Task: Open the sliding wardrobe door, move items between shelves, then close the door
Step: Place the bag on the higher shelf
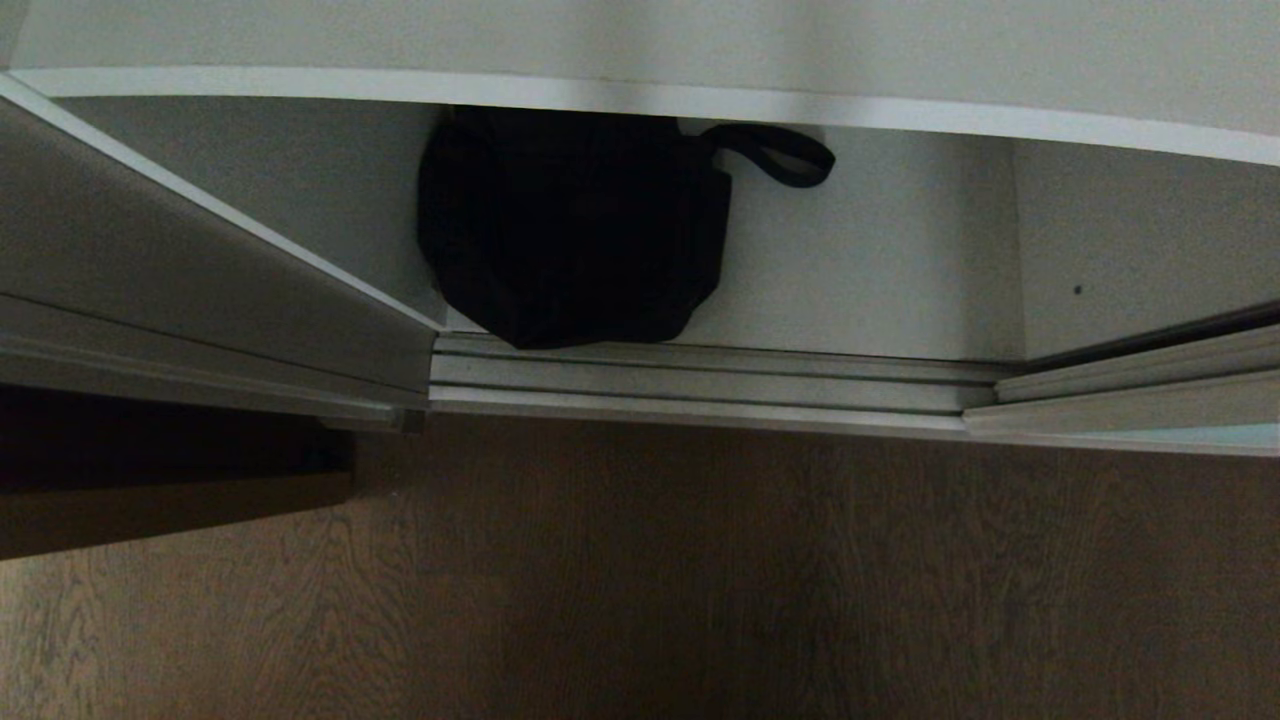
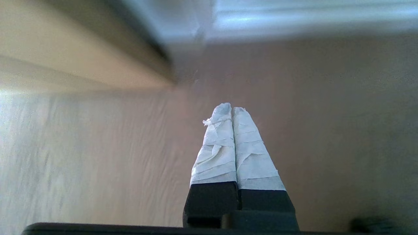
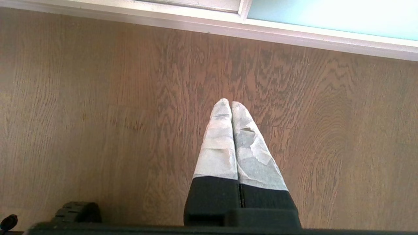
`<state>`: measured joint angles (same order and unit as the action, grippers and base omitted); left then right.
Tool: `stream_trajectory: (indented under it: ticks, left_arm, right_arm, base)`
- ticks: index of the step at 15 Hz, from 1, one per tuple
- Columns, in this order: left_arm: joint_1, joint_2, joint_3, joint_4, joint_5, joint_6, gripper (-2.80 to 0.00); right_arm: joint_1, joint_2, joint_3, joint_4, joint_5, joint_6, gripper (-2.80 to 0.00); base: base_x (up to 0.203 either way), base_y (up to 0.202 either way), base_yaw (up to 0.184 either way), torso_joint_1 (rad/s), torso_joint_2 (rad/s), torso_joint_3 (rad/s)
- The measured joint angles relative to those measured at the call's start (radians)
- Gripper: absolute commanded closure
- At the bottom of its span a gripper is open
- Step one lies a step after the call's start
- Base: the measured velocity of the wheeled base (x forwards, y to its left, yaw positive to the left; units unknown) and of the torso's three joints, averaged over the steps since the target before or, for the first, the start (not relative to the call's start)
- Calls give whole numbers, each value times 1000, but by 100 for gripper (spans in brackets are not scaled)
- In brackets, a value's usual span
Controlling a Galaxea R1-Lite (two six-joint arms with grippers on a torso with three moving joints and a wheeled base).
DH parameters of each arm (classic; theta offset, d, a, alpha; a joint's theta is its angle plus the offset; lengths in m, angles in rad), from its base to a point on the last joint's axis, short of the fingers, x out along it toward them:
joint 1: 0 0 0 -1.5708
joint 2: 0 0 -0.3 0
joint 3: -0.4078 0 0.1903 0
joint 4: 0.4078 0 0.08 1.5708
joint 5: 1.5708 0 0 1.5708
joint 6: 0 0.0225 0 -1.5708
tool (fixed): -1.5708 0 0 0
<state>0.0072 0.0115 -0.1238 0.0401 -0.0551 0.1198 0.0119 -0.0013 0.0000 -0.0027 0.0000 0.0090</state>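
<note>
Hanging pressed shut and empty, left claw (image 2: 232,109) and right claw (image 3: 230,101) were clear of black pouch bag (image 1: 570,230) strap (image 1: 780,155) under shelf (image 1: 640,95).

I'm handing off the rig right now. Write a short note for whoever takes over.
Left gripper: shut, empty, over the wood floor.
Right gripper: shut, empty, over the floor.
Black bag sits on the bottom shelf behind the floor track.
Sliding door stands at the right; the opening is clear.
Houndstooth bag not in view.
Left: the bag move, if still pending, then close the door.
</note>
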Motion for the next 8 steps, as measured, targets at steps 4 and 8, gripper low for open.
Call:
stream_trajectory:
  ticks: [4, 8]
  left_arm:
    - [1, 159, -173, 121, -190, -6, 0]
    - [-12, 459, -246, 76, -332, -64, 0]
  right_arm:
    - [0, 0, 0, 0, 0, 0, 0]
    - [0, 0, 0, 0, 0, 0, 0]
  base:
    - [0, 0, 0, 0, 0, 0]
    - [0, 0, 0, 0, 0, 0]
